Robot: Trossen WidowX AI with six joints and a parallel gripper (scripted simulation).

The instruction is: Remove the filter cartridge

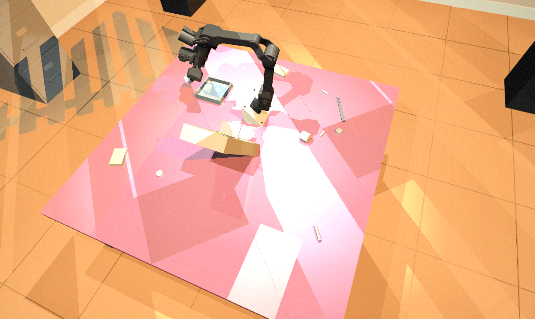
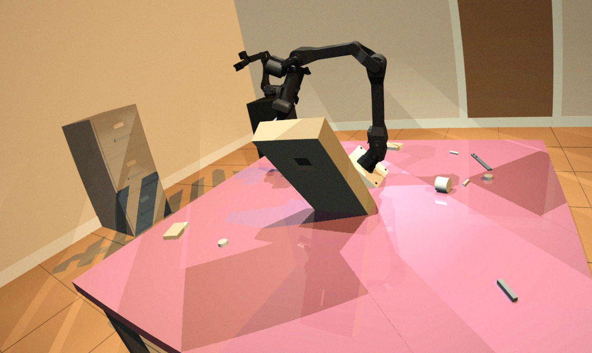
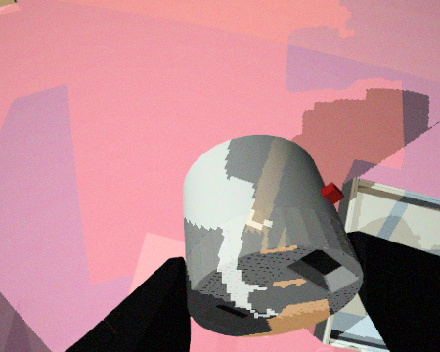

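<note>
- Filter cartridge (image 1: 187,79) (image 3: 264,235) is clenched between the jaws of the gripper (image 1: 189,77) (image 3: 266,260), out of the panel (image 1: 221,140) (image 2: 311,175).
- Tray (image 1: 197,95) (image 3: 351,207) is seen beside the right-hand jaw in the wrist view.
- Stiff, probably light, its smooth round wall may slip; opposite sides are best held, the red tab (image 3: 332,194) left untouched.
</note>
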